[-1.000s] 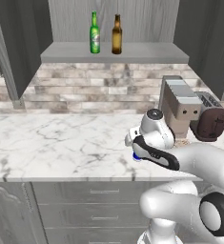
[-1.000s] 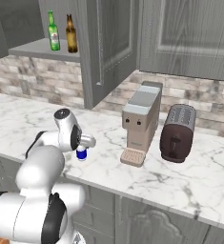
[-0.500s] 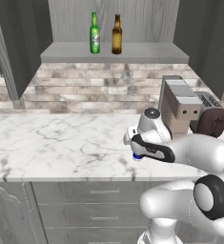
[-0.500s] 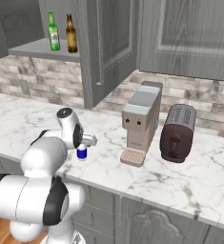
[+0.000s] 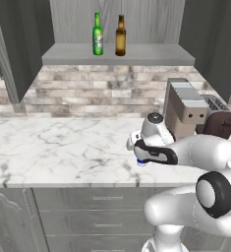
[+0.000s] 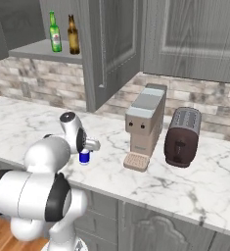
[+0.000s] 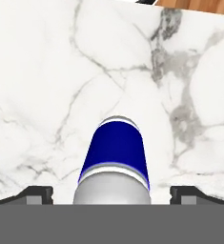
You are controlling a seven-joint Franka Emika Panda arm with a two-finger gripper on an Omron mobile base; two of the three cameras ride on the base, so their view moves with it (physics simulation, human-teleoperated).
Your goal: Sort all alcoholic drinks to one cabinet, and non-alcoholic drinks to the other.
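White plastic bottle (image 7: pixel 114 164) with blue label, standing on the marble counter (image 7: pixel 46 95), between the two finger tips (image 7: pixel 35 193). No lettering legible on the label. Gripper (image 7: pixel 112 194) spread wide, tips well clear of the bottle on both sides, grasping nothing. Seen from the right base as a small blue-and-white shape (image 6: pixel 84 157) under the hand. Up on the open cabinet shelf (image 5: pixel 117 53): green bottle (image 5: pixel 97 34) with pale label, unreadable, just beside amber-brown bottle (image 5: pixel 120 35). Right of the arm: coffee machine (image 6: pixel 145 125), toaster (image 6: pixel 183 137).
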